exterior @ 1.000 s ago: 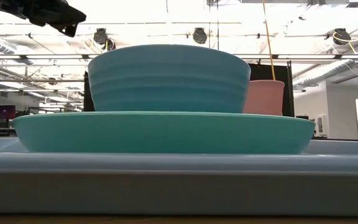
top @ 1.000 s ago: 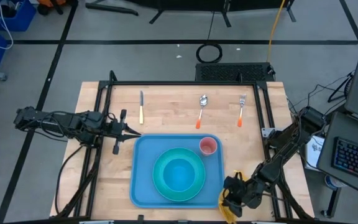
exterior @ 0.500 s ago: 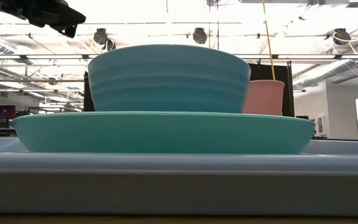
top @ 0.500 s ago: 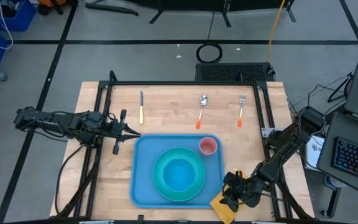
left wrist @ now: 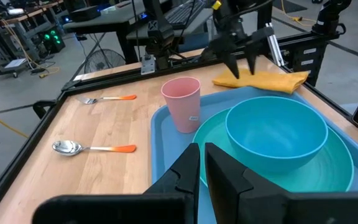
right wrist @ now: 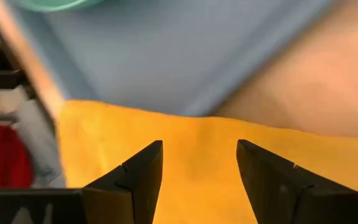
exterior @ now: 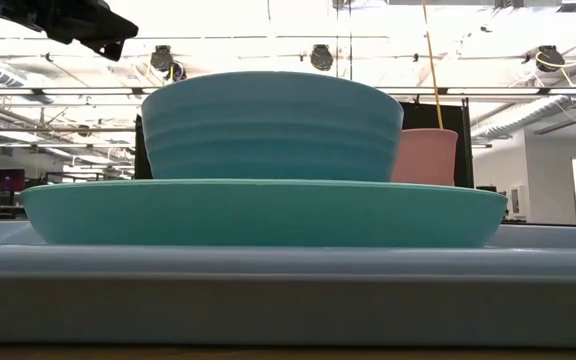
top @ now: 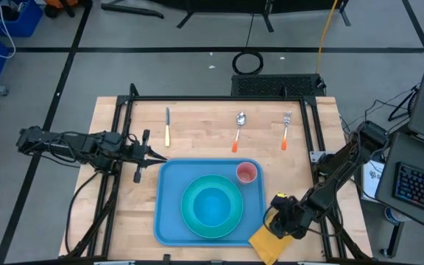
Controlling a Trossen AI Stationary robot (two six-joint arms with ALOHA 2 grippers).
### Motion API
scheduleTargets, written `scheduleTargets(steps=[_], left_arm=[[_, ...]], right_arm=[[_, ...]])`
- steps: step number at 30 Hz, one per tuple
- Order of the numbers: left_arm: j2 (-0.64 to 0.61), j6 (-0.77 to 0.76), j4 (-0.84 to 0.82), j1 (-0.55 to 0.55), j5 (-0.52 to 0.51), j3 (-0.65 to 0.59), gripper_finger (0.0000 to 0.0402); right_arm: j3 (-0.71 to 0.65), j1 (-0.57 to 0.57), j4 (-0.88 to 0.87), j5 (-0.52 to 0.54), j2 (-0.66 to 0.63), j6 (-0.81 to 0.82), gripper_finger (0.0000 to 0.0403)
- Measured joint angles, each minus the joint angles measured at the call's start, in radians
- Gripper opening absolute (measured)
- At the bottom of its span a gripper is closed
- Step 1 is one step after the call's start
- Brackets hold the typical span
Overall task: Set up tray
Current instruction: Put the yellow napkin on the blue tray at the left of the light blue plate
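The light-blue tray [top: 166, 221] lies on the wooden table's near half. It carries a turquoise plate [top: 190, 213] with a bowl [top: 212, 206] on it and a pink cup [top: 246, 173]. A yellow napkin [top: 265, 244] lies flat by the tray's near right corner. My right gripper [top: 278, 222] stands open close over the napkin [right wrist: 197, 130], fingers slanting down. The left wrist view shows it over the napkin's [left wrist: 263, 79] edge. My left gripper [top: 160, 157] is shut and hovers level by the tray's far left corner.
A knife [top: 167, 126], a spoon [top: 238, 129] and a fork [top: 285, 129] lie in a row on the table's far part. A black frame [top: 219, 98] runs along the table's edges. Bare wood lies to the tray's left and right.
My right gripper has let go of the napkin and drawn back toward the table's far edge, tipping further down. The napkin was bunched under the gripper. Now it lies spread flat beside the tray's near right corner.
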Motion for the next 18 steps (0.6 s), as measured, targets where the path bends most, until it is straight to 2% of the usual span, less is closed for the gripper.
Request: scheduleTargets(steps=[10,14,18], left_arm=[[0.000,-0.003,0.000,0.000,0.000,0.000,0.0031],[0.000,-0.003,0.000,0.000,0.000,0.000,0.0031],[0.000,-0.003,0.000,0.000,0.000,0.000,0.0031]], right_arm=[[0.000,0.006,-0.298,-0.001,-0.073,0.209,0.0191],[0.000,0.006,-0.351,-0.104,-0.071,0.255,0.0191],[0.000,0.006,-0.390,-0.107,-0.071,0.301,0.0191]])
